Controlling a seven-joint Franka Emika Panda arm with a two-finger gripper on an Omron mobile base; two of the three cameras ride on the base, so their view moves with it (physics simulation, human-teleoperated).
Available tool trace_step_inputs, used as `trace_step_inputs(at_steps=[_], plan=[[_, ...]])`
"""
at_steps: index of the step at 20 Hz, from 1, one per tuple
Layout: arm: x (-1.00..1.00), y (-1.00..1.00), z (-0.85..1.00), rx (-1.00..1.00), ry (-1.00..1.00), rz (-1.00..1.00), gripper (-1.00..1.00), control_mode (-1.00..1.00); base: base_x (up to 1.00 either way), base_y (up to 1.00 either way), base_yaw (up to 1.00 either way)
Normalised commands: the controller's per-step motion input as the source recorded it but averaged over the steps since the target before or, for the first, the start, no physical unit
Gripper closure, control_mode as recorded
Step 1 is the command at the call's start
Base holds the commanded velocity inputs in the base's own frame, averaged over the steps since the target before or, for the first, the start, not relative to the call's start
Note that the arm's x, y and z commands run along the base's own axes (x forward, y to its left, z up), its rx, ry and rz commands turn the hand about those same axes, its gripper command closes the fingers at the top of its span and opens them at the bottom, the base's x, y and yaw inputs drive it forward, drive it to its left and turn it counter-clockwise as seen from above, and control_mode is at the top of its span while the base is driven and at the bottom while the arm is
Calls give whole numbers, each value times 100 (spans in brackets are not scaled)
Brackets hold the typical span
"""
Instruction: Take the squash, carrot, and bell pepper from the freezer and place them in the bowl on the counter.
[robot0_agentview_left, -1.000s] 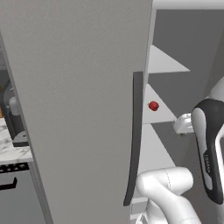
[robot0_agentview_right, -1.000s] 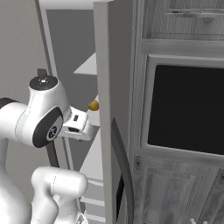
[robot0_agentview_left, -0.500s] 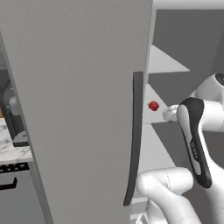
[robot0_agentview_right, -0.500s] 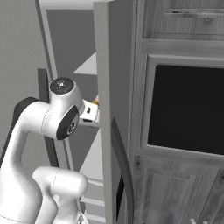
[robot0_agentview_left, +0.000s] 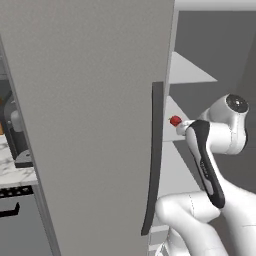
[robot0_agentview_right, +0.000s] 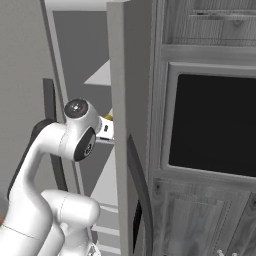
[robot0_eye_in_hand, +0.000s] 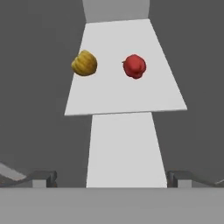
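Note:
The freezer's big grey door (robot0_agentview_left: 85, 125) stands swung open, its dark curved handle (robot0_agentview_left: 155, 160) facing me. Inside, on a white shelf (robot0_eye_in_hand: 127, 94), the yellow-green squash (robot0_eye_in_hand: 84, 63) lies left of the red bell pepper (robot0_eye_in_hand: 134, 66) in the hand view. The bell pepper (robot0_agentview_left: 175, 120) also peeks past the door edge, and a bit of the squash (robot0_agentview_right: 109, 116) shows beside the hand. My gripper (robot0_eye_in_hand: 111, 178) is open and empty, level with that shelf and short of both vegetables; its hand (robot0_agentview_left: 184, 128) is just inside the freezer opening. The carrot and the bowl are out of view.
A lower white shelf (robot0_eye_in_hand: 122, 148) lies under the gripper. The second freezer door (robot0_agentview_right: 127, 130) stands edge-on to the right of the arm, with grey wood-grain cabinets and a dark oven window (robot0_agentview_right: 215, 125) beyond. A strip of marble counter (robot0_agentview_left: 15, 172) shows far left.
The arm has swung up and forward, carrying the hand deeper into the freezer opening toward the shelf with the bell pepper. The gripper has stayed open.

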Motion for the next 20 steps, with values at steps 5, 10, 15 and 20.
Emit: trace_step_inputs(at_steps=[5, 10, 15, 20], plan=[[47, -8, -3, 0, 0, -14, -100, -100, 0, 0, 0], [38, -28, 0, 0, 0, -9, -100, -100, 0, 0, 0], [38, -27, -16, 0, 0, -2, -100, -100, 0, 0, 0], [48, -8, -26, 0, 0, 0, -100, -100, 0, 0, 0]])
